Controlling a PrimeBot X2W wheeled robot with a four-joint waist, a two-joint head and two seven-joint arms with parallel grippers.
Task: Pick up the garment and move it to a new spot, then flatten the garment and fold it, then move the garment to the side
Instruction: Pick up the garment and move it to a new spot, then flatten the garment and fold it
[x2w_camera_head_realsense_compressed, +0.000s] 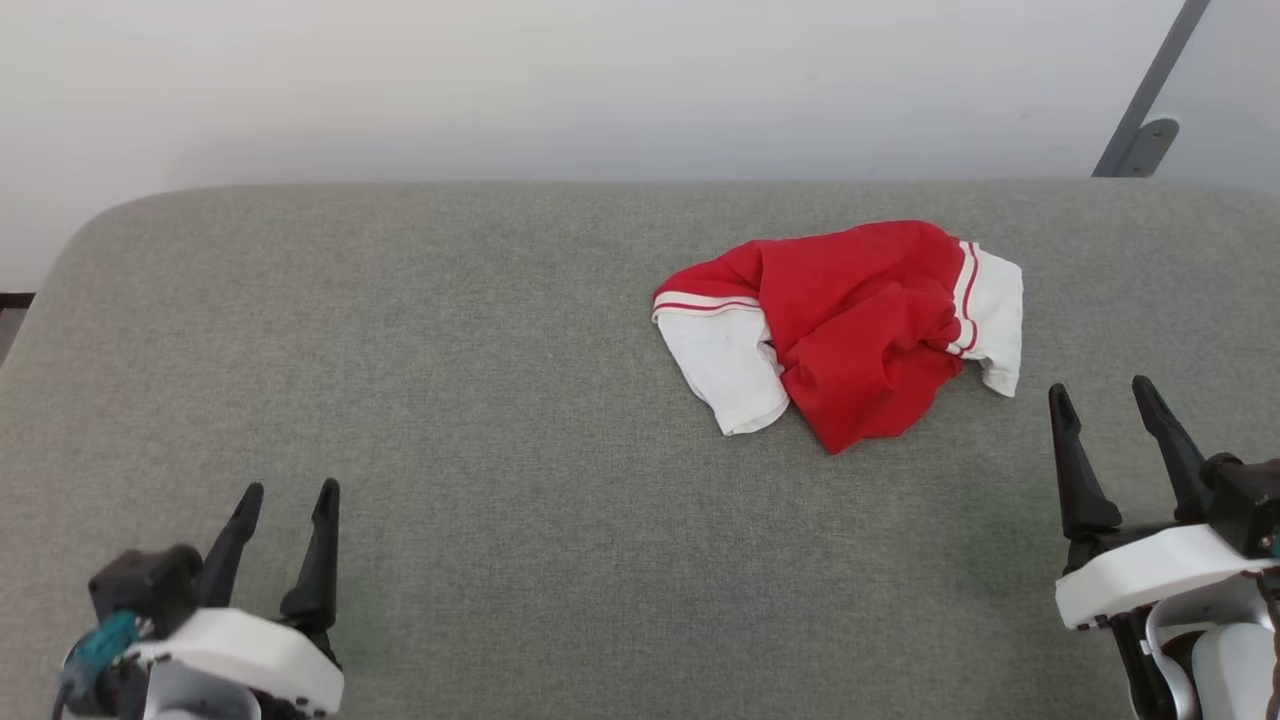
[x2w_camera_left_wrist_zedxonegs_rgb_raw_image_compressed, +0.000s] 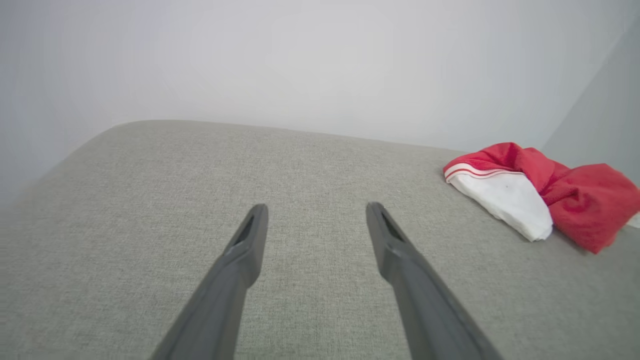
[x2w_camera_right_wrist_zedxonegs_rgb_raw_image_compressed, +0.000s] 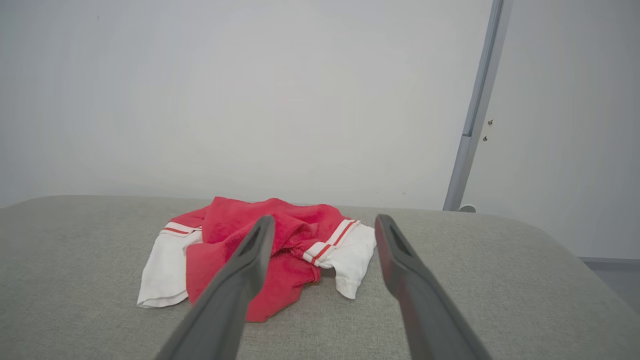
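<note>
Black tapered fingers (x2w_camera_head_realsense_compressed: 1075, 470), white housings (x2w_camera_head_realsense_compressed: 1150, 572); teal cable (x2w_camera_head_realsense_compressed: 104, 640) by left gripper (x2w_camera_head_realsense_compressed: 291, 488)

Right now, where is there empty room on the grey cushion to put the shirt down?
The widest bare patch of the grey cushion runs from the garment to its rounded left edge, ahead of the open left tool. A narrower strip lies behind the garment. It is tightest between the garment and the open right tool.

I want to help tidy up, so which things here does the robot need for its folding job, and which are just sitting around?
Part of the job: the crumpled red-and-white garment; the left gripper and right gripper, both open, not touching it; the grey padded surface it lies on.
Just there: the grey metal post; the white wall.
</note>
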